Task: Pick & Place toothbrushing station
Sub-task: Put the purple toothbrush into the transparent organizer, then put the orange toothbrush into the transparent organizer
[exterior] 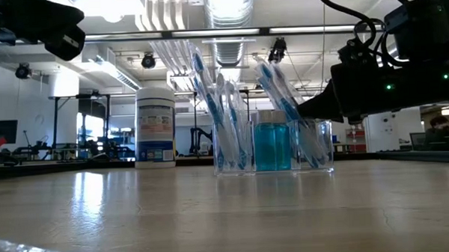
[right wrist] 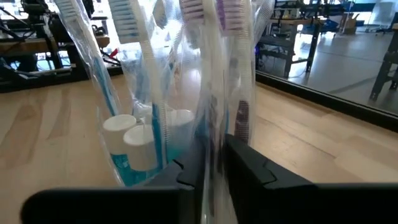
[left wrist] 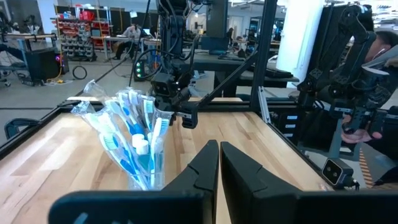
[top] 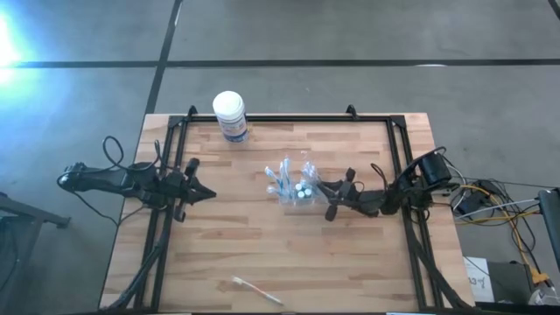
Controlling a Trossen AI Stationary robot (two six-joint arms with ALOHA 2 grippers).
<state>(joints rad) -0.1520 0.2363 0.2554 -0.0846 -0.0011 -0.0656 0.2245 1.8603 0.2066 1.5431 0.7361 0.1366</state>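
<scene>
holder (top: 295, 187): small see-through plastic box, seen standing upright near the middle of the table (top: 262, 254); clear walls and flat base shown in the low view (exterior: 274, 147).
contents: several wrapped toothbrushes (exterior: 209, 104) stood on end, blue and white, fanned out above the rim; small blue bottles with white caps (right wrist: 134, 140) packed beside them; blue liquid seen through the wall at table height.
wrapping: brushes sealed in clear film, purple bristles seen on one (right wrist: 227, 12) in the right wrist view.
right gripper (top: 325, 187): placed at the holder's side away from the tub; fingers (right wrist: 249, 165) set either side of a wrapped toothbrush standing in the holder, a narrow gap between them; whether the brush is clamped or just released cannot be told.
left gripper (top: 208, 194): held above the table on the holder's other side, well apart from it; fingers (left wrist: 202, 165) pressed together, nothing between them.
tub (top: 230, 115): white, round, blue label, stood near the table's far edge, well apart from the holder.
loose toothbrush (top: 256, 290): laid flat near the table's front edge, well apart from the holder.
person (left wrist: 132, 30): seen seated far behind the table in the left wrist view.
</scene>
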